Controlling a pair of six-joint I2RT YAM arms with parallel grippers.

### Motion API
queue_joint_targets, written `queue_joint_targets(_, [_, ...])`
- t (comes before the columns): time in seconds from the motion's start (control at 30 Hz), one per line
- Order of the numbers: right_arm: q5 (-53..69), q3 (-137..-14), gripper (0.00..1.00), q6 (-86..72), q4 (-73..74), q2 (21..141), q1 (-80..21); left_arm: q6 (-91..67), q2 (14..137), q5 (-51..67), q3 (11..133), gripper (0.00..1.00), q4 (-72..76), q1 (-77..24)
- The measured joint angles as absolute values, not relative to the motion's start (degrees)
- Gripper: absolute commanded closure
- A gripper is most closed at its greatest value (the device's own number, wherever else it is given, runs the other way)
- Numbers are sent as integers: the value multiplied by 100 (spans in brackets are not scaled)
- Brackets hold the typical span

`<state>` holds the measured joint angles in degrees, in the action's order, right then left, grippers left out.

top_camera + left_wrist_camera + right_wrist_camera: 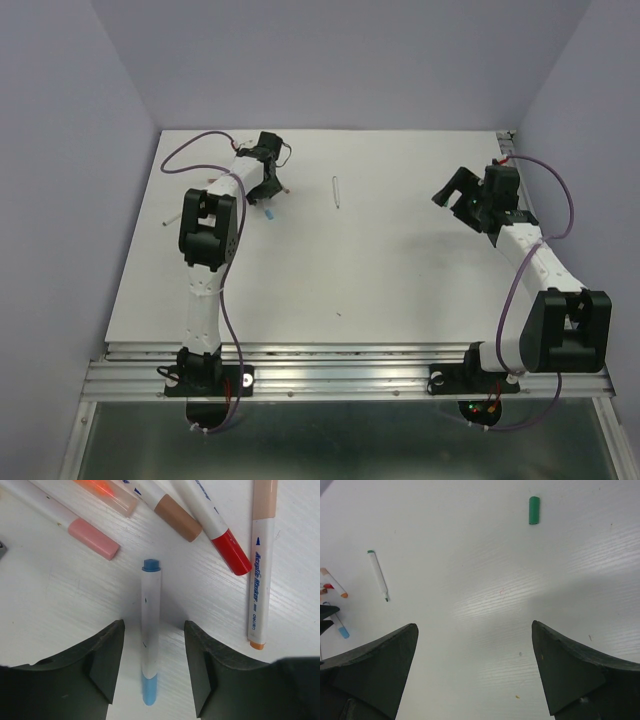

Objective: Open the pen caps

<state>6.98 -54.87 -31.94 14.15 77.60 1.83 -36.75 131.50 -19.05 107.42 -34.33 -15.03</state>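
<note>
- The left gripper (154, 625) is hanging low over the far left part of the white table (400, 280). Its jaws are standing apart on either side of a blue pen (150, 625), and a strip of table is showing on each side, so they are not pinching it.
- The blue pen is lying straight along the gap, and its light blue cap (149, 690) is sitting on the pen, down between the two fingers.
- Just beyond it, more pens are lying fanned out, each wearing its cap: a pink cap (93, 539), a brown cap (177, 517), a red cap (231, 553) and a peach cap (264, 500).
- The right gripper (474, 626) is hovering over the right side of the table with its jaws spread wide, gripping nothing.
- A green cap (534, 510) is lying loose on the table, well apart from the uncapped green pen (378, 575).
</note>
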Motion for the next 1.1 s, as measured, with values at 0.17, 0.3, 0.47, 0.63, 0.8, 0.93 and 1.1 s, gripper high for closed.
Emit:
queue_joint_targets(0.17, [657, -5487, 0, -3194, 1455, 7760, 183, -3758, 13152, -1892, 10739, 45, -3426, -1503])
queue_joint_targets(0.3, [637, -5487, 0, -3194, 1466, 7760, 183, -3804, 13141, -1898, 10656, 51, -3321, -1500])
queue_joint_targets(0.47, [635, -5487, 0, -3194, 1509, 7758, 183, -3872, 13006, -1957, 10383, 55, -3105, -1487])
queue_joint_targets(0.63, [620, -5487, 0, -3199, 1570, 7747, 183, -3933, 12827, -1979, 10044, 70, -2862, -1446])
queue_joint_targets(0.8, [626, -5487, 0, -3201, 1660, 7575, 183, -3986, 12602, -1955, 9660, 100, -2617, -1413])
queue_joint_targets(0.93, [886, -5487, 0, -3199, 1664, 7314, 183, -3920, 12302, -1791, 9133, 100, -2209, -1402])
queue_joint_targets(1.1, [1673, -5411, 0, -3275, 1570, 6971, 183, -3883, 11480, -1330, 7915, 100, -1647, -1372])
